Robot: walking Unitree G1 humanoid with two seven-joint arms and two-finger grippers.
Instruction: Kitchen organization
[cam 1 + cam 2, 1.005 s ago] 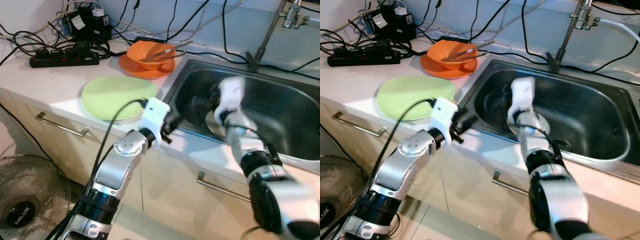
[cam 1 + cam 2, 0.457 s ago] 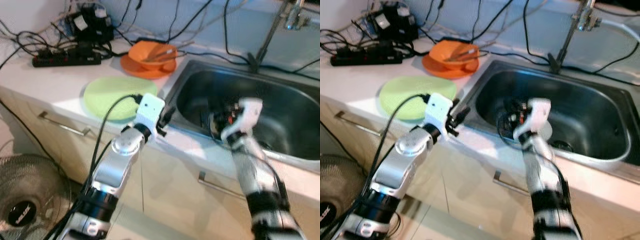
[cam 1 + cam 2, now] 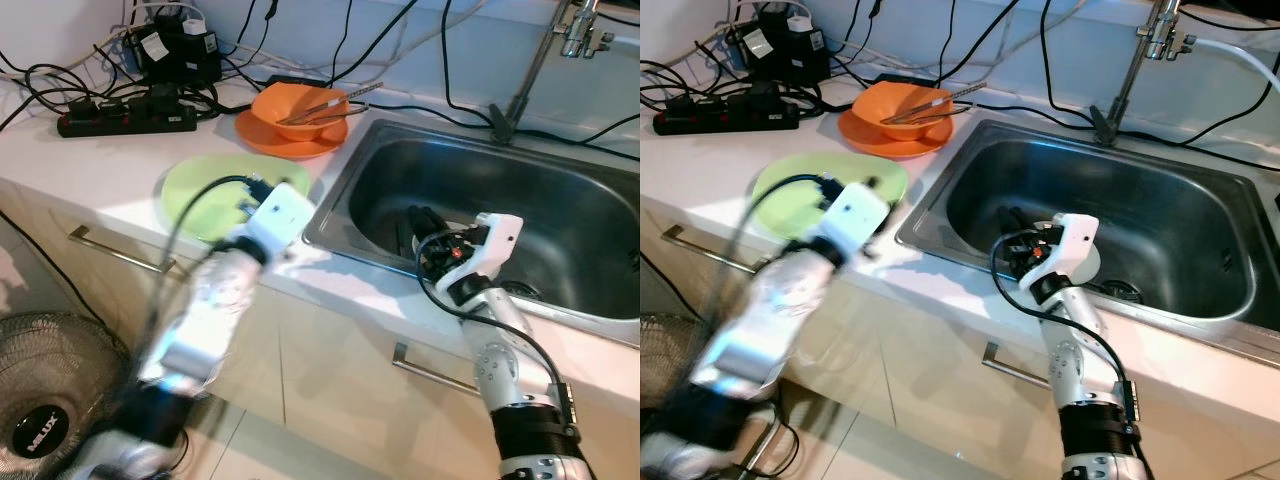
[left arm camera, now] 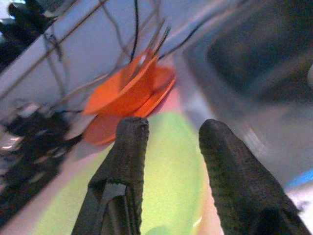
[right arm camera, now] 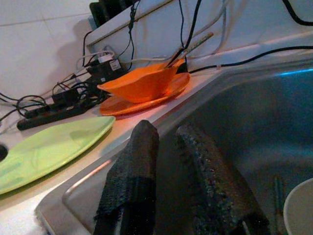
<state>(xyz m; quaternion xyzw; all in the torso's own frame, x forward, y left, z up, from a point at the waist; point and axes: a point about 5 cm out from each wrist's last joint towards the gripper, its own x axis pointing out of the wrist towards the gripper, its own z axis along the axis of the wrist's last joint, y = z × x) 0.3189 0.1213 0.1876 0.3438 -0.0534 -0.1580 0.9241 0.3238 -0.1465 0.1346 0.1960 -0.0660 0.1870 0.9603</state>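
Left wrist view has our left gripper (image 4: 168, 147) parted and empty over the flat lime-green round plate (image 3: 205, 195), left of centre on the white counter. We judge a clean pickup needs the fingers (image 4: 128, 161) straddling its near rim. Our right gripper (image 3: 1012, 250), narrowly open and empty, sits in the stainless steel sink (image 3: 1180, 200).

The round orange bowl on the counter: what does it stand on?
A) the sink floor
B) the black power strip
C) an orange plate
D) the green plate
C: the round orange bowl, with utensils in it, stands on a flat orange plate beside the steel sink.
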